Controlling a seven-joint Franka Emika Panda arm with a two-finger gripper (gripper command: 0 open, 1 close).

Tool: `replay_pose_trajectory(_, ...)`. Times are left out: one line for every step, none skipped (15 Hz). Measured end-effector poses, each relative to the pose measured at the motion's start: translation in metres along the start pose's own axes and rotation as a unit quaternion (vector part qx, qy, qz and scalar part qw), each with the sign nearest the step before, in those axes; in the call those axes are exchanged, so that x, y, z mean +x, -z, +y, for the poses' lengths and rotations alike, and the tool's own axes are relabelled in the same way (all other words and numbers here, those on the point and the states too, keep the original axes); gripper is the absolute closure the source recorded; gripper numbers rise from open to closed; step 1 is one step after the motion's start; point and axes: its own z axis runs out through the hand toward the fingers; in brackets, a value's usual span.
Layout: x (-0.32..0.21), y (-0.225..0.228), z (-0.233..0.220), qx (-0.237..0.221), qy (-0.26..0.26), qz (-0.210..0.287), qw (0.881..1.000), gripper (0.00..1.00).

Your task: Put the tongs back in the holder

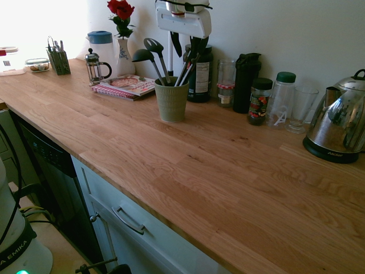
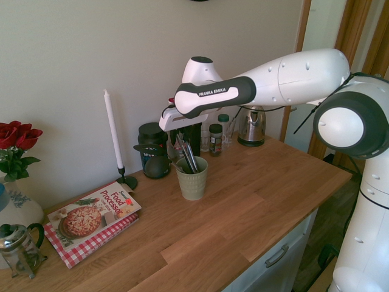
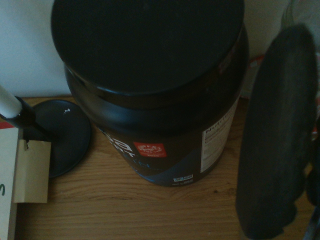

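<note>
The holder [image 1: 171,101] is a pale green ribbed cup standing on the wooden counter near the back wall, also visible in the second exterior view [image 2: 192,180]. The silver tongs [image 1: 187,71] stand tilted inside it among dark ladles and spoons [image 1: 149,54], their black handles rising above the rim. In the second exterior view the tongs [image 2: 189,157] lean toward the wall. My gripper [image 1: 188,47] hangs right above the cup at the tongs' upper end, fingers spread apart. In the wrist view a broad dark blurred shape [image 3: 280,135] rises at the right.
A black jar [image 3: 150,100] stands just behind the cup, with a candle holder [image 2: 126,180] beside it. Jars and a glass [image 1: 299,108] line the wall, and a metal kettle [image 1: 339,123] sits beyond them. A cookbook [image 1: 128,85], French press [image 1: 96,67] and rose vase [image 1: 122,54] are on the other side.
</note>
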Motion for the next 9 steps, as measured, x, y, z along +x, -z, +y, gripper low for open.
replay_pose_trajectory(-0.002,0.004,0.006,-0.021,0.002,-0.013,1.000,0.00)
replay_pose_trajectory(-0.005,0.002,0.017,-0.059,0.004,-0.033,0.998,0.00)
replay_pose_trajectory(-0.008,0.007,0.029,-0.094,0.006,-0.046,0.994,0.00)
replay_pose_trajectory(-0.013,0.024,0.042,-0.121,0.005,-0.058,0.991,0.00)
replay_pose_trajectory(-0.022,0.040,0.055,-0.135,0.004,-0.064,0.989,0.00)
replay_pose_trajectory(-0.033,0.055,0.071,-0.144,0.002,-0.069,0.987,0.00)
replay_pose_trajectory(-0.047,0.067,0.088,-0.150,0.001,-0.074,0.986,0.00)
replay_pose_trajectory(-0.060,0.075,0.104,-0.158,0.001,-0.082,0.984,0.00)
replay_pose_trajectory(-0.072,0.082,0.122,-0.166,0.001,-0.090,0.982,0.00)
